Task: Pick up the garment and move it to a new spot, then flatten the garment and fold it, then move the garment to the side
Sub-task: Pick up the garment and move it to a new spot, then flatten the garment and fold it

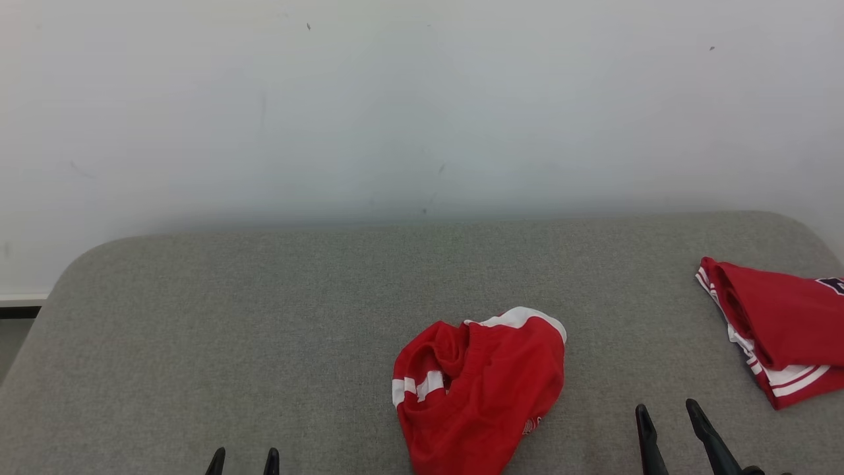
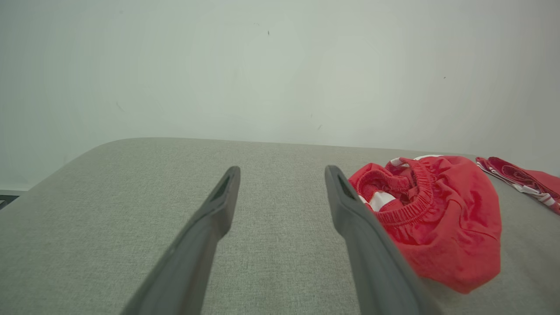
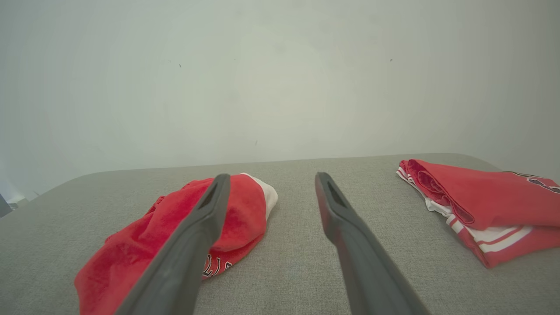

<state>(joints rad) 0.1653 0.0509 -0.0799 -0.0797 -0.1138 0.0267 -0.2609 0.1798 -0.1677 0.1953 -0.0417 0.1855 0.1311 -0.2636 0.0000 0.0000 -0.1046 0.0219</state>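
Observation:
The garment (image 1: 484, 386) is a crumpled red pair of shorts with white stripes and an elastic waistband, lying in a heap at the near middle of the grey padded table (image 1: 264, 316). It also lies right of the fingers in the left wrist view, garment (image 2: 442, 214), and left of them in the right wrist view, garment (image 3: 175, 236). My left gripper (image 1: 242, 455) stands open at the lower left, clear of the cloth. Open too, my right gripper (image 1: 669, 412) sits to the garment's right with nothing between its fingers.
A second red garment with white trim (image 1: 778, 326) lies folded at the table's right edge, also as the folded garment (image 3: 481, 205). A pale wall (image 1: 422, 99) rises behind the table. The table's rounded far corners and left side are bare grey fabric.

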